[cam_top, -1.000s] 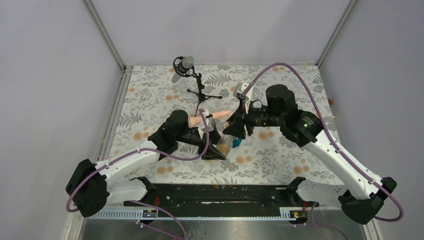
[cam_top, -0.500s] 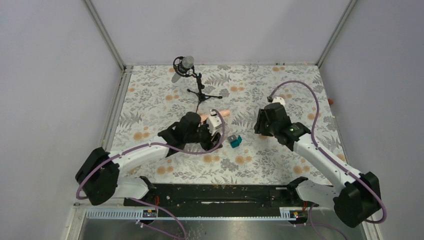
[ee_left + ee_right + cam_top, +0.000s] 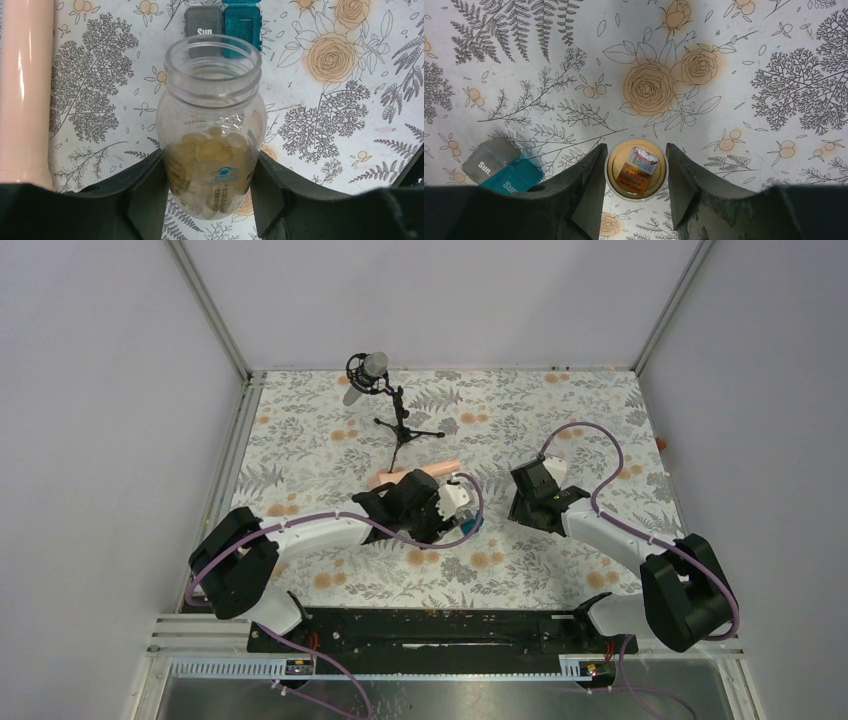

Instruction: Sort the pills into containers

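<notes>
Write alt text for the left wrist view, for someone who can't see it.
The left gripper clamps an uncapped bottle, partly filled with pale yellow pills, above a floral cloth. Past the bottle's mouth lies a teal-and-grey box marked "Sun", and a peach cylinder runs along the left edge.
</notes>
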Controlling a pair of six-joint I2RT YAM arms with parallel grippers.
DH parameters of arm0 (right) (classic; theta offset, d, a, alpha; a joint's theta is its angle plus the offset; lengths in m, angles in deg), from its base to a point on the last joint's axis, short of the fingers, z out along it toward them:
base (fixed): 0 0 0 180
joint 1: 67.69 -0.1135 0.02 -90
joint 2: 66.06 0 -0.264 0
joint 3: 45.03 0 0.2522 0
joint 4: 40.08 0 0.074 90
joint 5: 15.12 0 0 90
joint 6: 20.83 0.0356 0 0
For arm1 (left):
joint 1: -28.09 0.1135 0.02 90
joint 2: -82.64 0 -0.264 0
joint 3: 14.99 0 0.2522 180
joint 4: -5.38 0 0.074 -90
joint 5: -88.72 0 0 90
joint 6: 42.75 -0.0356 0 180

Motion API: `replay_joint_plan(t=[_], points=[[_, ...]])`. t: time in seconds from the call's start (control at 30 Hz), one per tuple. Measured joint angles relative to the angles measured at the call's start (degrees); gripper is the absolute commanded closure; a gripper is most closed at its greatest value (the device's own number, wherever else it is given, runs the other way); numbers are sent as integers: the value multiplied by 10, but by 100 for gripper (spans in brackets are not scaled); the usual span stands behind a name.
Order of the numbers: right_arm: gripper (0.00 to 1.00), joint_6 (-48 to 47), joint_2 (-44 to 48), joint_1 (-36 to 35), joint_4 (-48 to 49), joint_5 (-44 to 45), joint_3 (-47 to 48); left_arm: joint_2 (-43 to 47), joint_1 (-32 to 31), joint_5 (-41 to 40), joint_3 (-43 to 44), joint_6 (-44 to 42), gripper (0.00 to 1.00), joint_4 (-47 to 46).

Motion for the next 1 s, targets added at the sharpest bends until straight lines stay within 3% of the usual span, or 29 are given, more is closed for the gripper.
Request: replay_joint_plan(t=[0.23,0.63,0.77,0.9,1.0], points=[[36,6,-7,0,5,2,0,-1,-2,0,0,1,100,-6],[30,-19,42,0,0,-54,3,39,-2,19,-32,9,100,-52],[26,-56,122,0,27,-197,3,73,-2,43,-40,14,100,-64],[17,-68,199,-2,132,-369,-20,111,0,80,-41,23,100,-72],[13,-69,236,-8,181,-432,-40,122,0,108,-39,28,100,-74]])
